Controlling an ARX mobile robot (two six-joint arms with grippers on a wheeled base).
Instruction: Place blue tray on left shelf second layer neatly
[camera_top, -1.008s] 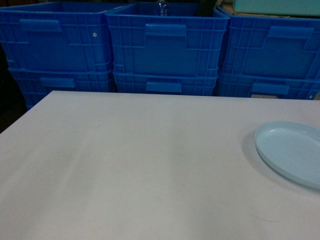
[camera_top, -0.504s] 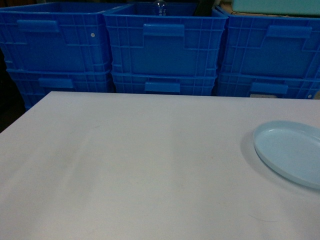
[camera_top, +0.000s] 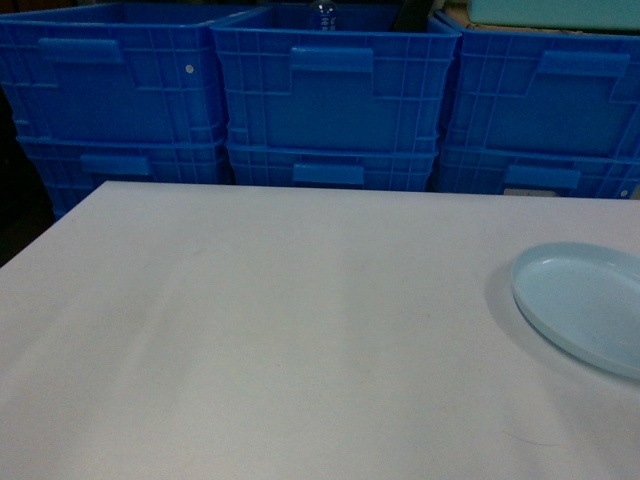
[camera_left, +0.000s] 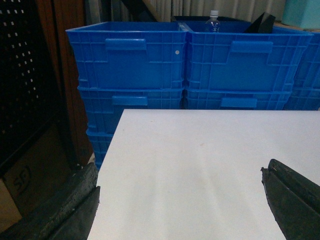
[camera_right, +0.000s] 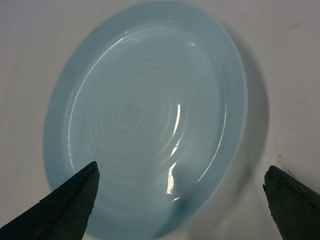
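Almost nothing has moved since half a second ago: only the head view has shifted a little, so the tray sits slightly further right and lower than before, back near where it was a second ago. It lies flat on the white table at the right edge, partly cut off by the frame.

Neither gripper shows in the head view. The right wrist view fills that gap: the right gripper hangs over the tray with its fingers spread wide, one tip at each lower corner, nothing between them but the tray's shiny ringed floor below. Whether the tips touch it cannot be told.

From the left wrist, the left gripper is likewise spread wide over bare table, holding nothing. That view also shows a bottle standing in the stacked crates behind the table, and a dark perforated panel at far left.
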